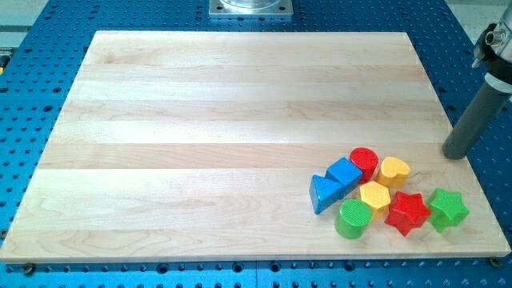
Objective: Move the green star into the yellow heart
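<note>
Wooden board [200, 96], tilted rod, my tip [454, 154] behind green star [447, 209]

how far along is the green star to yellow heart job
Done: nothing visible yet. The green star sits at the cluster's right end, apart from the yellow heart, with the red star lying partly between them. In hand: my tip rests by the board's right edge, behind the star, touching no block. Left: the whole push of the star up-left into the heart.

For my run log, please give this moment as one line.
my tip: at board's right edge, touching no block | green star: lower right | yellow heart: upper-left of it, apart
</note>
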Robot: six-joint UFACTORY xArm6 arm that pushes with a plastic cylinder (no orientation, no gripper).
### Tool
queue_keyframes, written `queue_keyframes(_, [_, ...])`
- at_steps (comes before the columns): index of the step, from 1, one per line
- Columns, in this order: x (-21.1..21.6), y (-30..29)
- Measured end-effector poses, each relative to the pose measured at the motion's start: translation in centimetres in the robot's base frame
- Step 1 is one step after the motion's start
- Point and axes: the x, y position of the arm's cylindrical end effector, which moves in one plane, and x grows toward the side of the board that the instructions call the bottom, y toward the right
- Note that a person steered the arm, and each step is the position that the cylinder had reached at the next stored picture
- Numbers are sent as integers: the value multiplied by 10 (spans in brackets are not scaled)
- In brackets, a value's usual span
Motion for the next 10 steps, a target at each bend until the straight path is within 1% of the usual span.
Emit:
queue_keyframes(5, [15, -8])
queue_keyframes(6, [57, 38])
queue_keyframes(7, [127, 36])
queue_keyframes(8, [127, -20])
queue_keyframes(9, [108, -73])
queue_keyframes(10, [98, -90])
